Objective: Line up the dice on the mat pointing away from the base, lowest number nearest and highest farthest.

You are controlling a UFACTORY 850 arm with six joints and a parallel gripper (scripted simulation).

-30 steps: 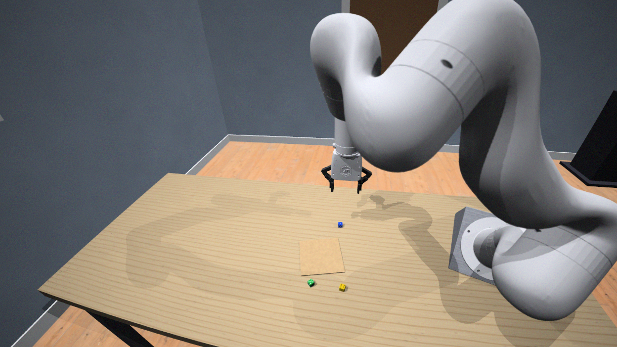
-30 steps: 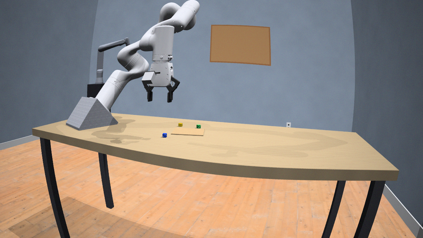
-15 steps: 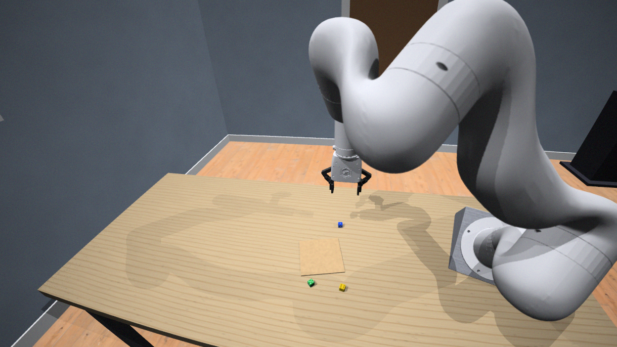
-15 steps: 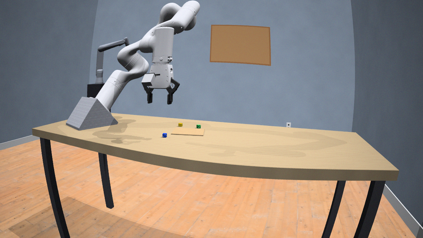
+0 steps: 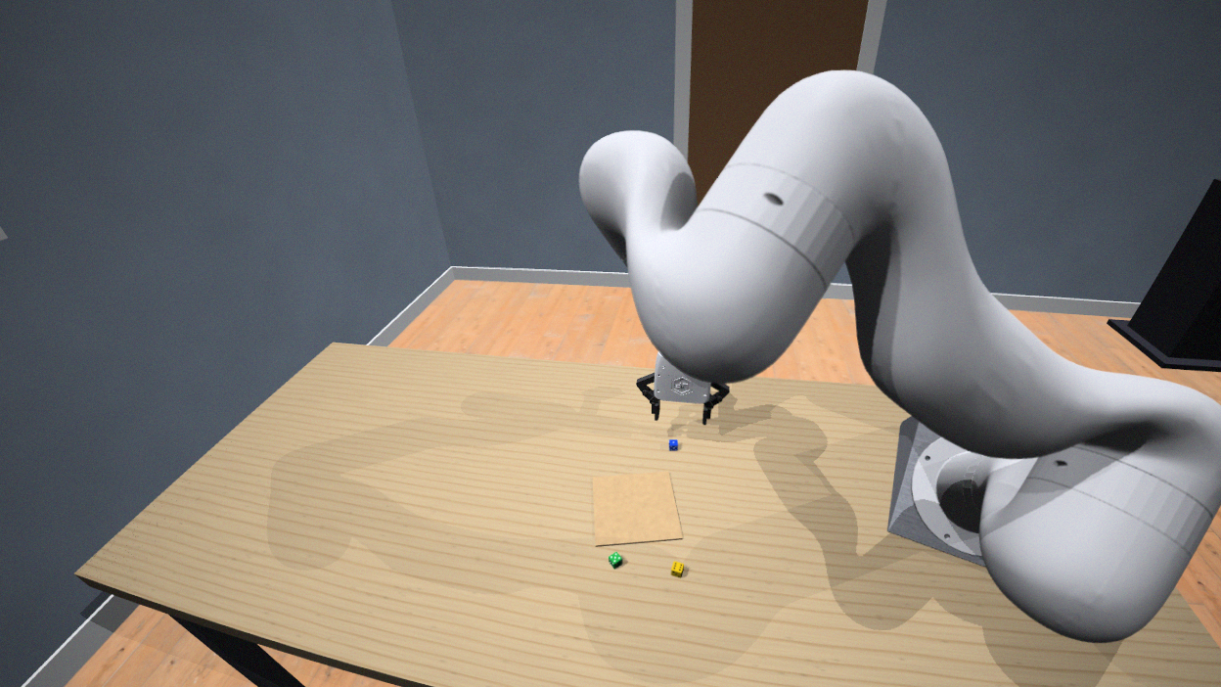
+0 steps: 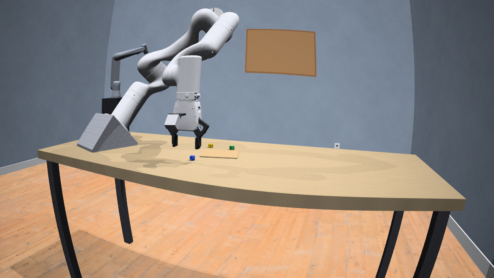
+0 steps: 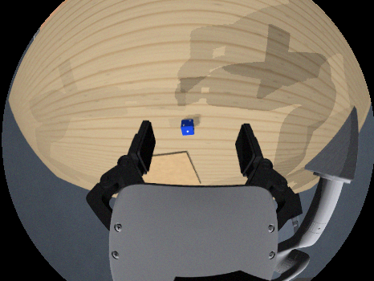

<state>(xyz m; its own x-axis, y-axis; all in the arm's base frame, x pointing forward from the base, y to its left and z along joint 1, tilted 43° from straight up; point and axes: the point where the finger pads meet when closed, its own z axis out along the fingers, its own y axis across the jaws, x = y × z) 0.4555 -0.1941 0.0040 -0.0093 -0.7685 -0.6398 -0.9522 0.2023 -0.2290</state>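
I monitored a pale wood-grain table (image 5: 384, 478) (image 6: 345, 186) (image 7: 120, 80) on dark legs, a plank floor (image 5: 512, 307) (image 6: 207, 242) below it, then a blue-grey wall (image 6: 362, 86) carrying a brown board (image 6: 280, 52). In the exterior view, nearest first, the blue die (image 5: 673, 444) (image 6: 192, 158) (image 7: 187, 127) sat off the mat (image 5: 636, 508) (image 6: 219, 154) (image 7: 174, 169); the yellow die (image 5: 677, 569) (image 6: 210, 145) and green die (image 5: 615, 559) (image 6: 231, 147) sat beyond the mat, also off it. The mat lay flat, roughly square, without a clear long axis. In the top view, the green die pointed a corner toward the lower edge. Count: three dice, one mat, one gripper (image 5: 680, 418) (image 6: 186, 147) (image 7: 196, 132). My gripper pointed down above the table, jaws fully open, holding nothing.
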